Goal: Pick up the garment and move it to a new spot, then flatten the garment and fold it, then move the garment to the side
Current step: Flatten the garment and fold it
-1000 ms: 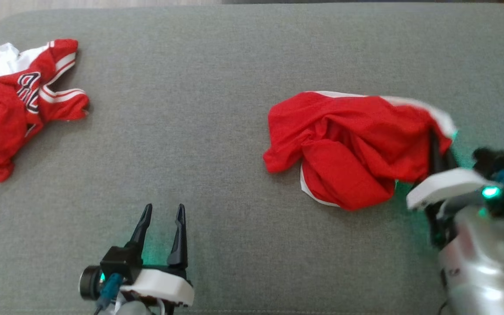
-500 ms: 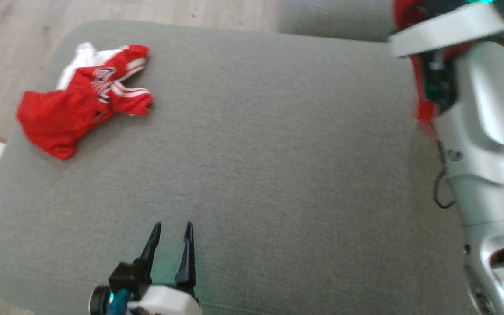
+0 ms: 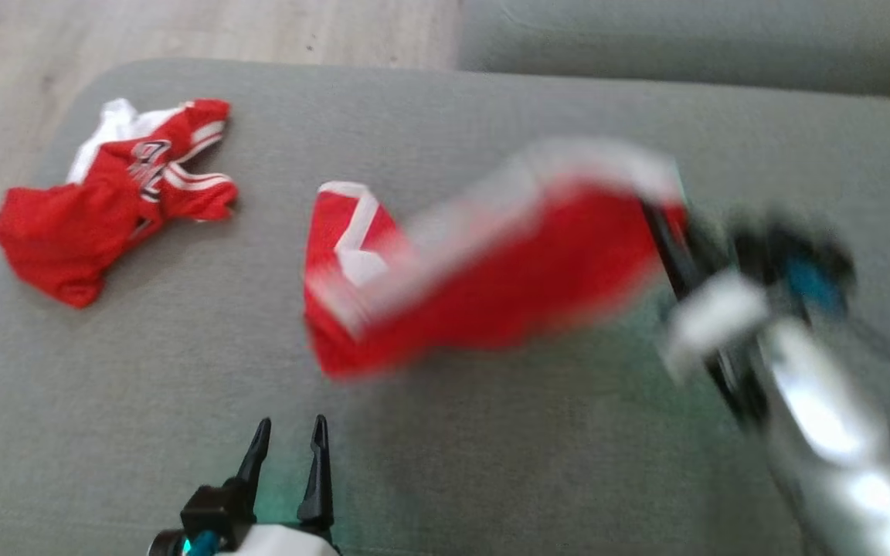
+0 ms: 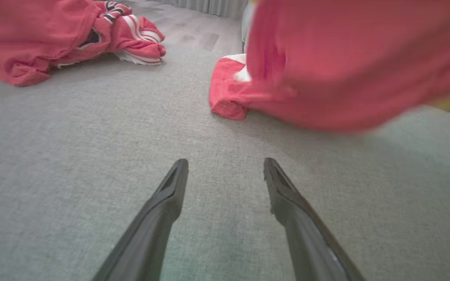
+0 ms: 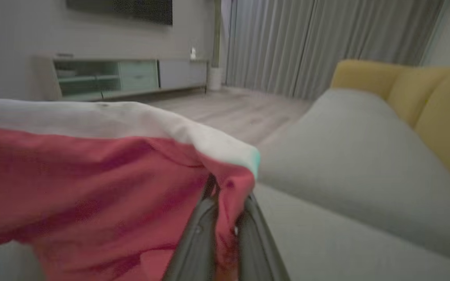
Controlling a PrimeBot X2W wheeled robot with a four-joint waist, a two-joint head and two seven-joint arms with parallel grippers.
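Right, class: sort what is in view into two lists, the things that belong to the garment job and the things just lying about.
Job:
garment, pinched in the shut right pincer
left pincer, open
cushion under them

Lying about:
jersey, far left on the cushion
sofa, yellow
cabinet
curtain

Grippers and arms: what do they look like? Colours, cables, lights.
Left gripper: two long, dark, tapering fingers on a black block, with white housing behind, a teal connector and a green glow. Right gripper: the same dark fingers. The head view, though blurred, shows its white housing, a teal part and a glossy silver forearm.
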